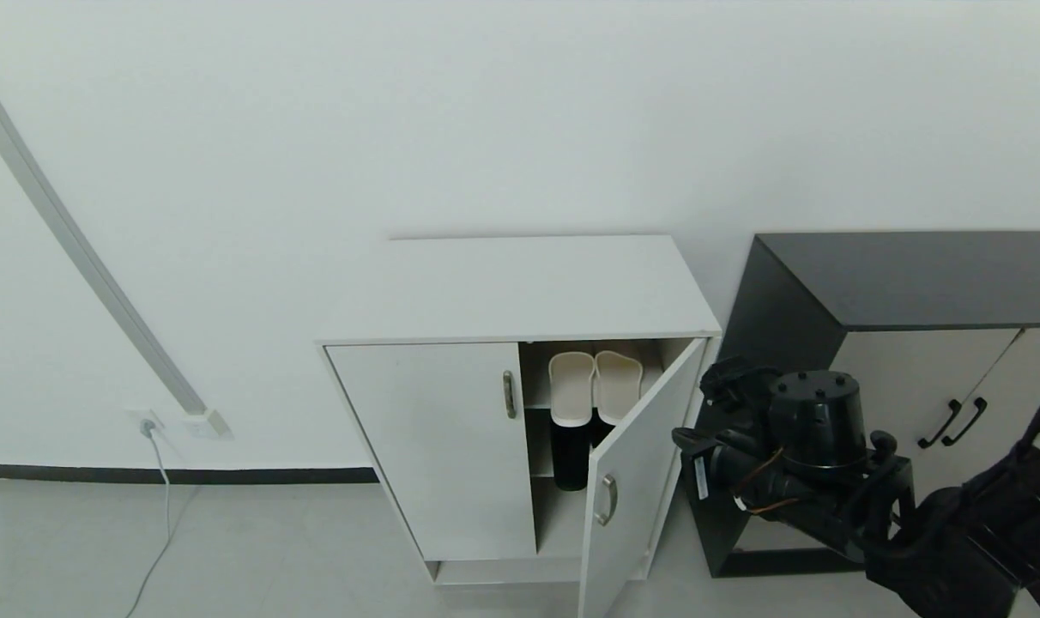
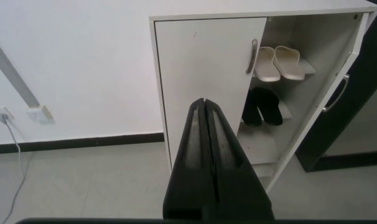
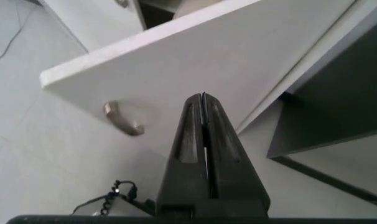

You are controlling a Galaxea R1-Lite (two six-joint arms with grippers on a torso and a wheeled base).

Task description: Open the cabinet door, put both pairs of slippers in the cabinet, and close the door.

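Note:
The white cabinet [image 1: 520,283] stands against the wall with its left door shut and its right door [image 1: 640,481] swung partly open. A beige pair of slippers [image 1: 595,384] lies on the upper shelf and a black pair [image 1: 570,451] on the shelf below. The left wrist view shows both pairs too, beige slippers [image 2: 282,61] above black slippers [image 2: 262,106]. My left gripper [image 2: 204,102] is shut and empty, held back from the shut left door. My right gripper [image 3: 203,98] is shut and empty, close to the open door's outer face [image 3: 238,74], beside its handle [image 3: 123,120].
A dark-topped cabinet [image 1: 906,275] stands right of the white one, with my right arm [image 1: 795,463] in the gap between it and the open door. A wall socket with a cable [image 1: 147,422] and a slanted conduit [image 1: 74,240] are at the left. Bare floor lies in front.

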